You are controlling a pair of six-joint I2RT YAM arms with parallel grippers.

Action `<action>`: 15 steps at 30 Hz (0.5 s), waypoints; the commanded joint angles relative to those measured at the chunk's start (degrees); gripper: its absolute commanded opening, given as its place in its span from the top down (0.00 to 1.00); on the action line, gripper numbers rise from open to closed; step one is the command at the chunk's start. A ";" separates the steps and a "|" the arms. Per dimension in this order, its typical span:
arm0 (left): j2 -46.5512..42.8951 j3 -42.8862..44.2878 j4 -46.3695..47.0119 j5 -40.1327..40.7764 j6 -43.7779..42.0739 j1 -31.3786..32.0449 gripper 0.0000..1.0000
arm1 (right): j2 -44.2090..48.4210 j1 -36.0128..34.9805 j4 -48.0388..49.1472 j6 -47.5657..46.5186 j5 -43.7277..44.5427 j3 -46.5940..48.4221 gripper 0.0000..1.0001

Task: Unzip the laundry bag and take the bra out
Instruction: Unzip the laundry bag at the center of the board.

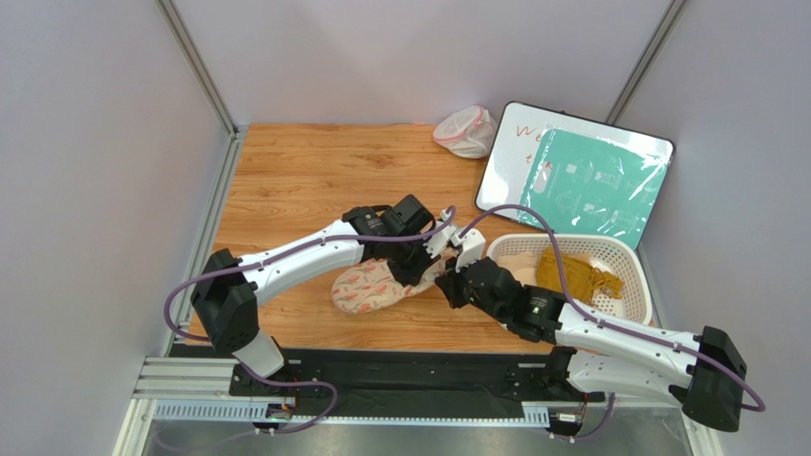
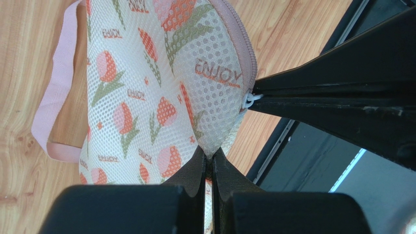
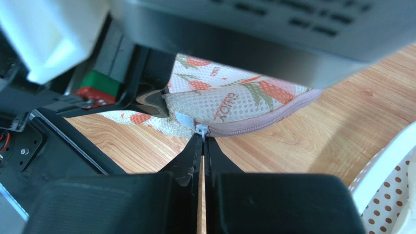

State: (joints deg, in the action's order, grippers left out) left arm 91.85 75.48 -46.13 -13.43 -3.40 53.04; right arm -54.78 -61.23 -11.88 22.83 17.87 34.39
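Observation:
The laundry bag (image 1: 366, 287) is a cream mesh pouch with orange-pink tulips and pink edging, lying on the wooden table near the front middle. It also shows in the left wrist view (image 2: 146, 92) and the right wrist view (image 3: 229, 105). My left gripper (image 2: 211, 158) is shut on a pinch of the bag's mesh at its right end. My right gripper (image 3: 202, 138) is shut on the white zipper pull (image 3: 200, 130), also seen in the left wrist view (image 2: 249, 100). The pink zipper (image 3: 273, 119) looks closed. The bra is in the white basket.
A white perforated basket (image 1: 623, 255) with a mustard cloth (image 1: 576, 274) stands right of the bag. A whiteboard with a green sheet (image 1: 576, 176) lies at the back right. A small white mesh pouch with pink trim (image 1: 466, 131) lies at the back.

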 commanded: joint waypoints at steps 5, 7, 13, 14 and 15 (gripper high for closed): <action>-0.45 0.63 -1.68 3.58 -1.61 0.05 1.00 | 6.61 5.33 -3.15 0.11 2.08 -0.64 1.00; -0.27 0.72 -1.68 3.59 -1.52 0.05 1.00 | 8.29 6.56 -3.67 0.11 1.91 -1.17 1.00; -0.71 0.72 -1.77 3.33 -1.87 0.05 1.00 | 9.43 8.32 -4.38 0.02 1.03 -1.87 1.00; -0.71 0.72 -1.77 3.06 -1.96 0.05 1.00 | 9.43 8.41 -4.29 -0.07 1.03 -1.87 1.00; -0.89 0.81 -1.60 2.80 -2.05 0.14 1.00 | 9.35 8.41 -4.29 0.02 1.03 -1.87 1.00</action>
State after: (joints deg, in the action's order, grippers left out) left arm 91.85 75.48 -45.06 -11.49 -3.99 53.28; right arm -46.54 -53.69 -16.56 22.94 17.17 32.64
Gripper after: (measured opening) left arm 0.010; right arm 0.007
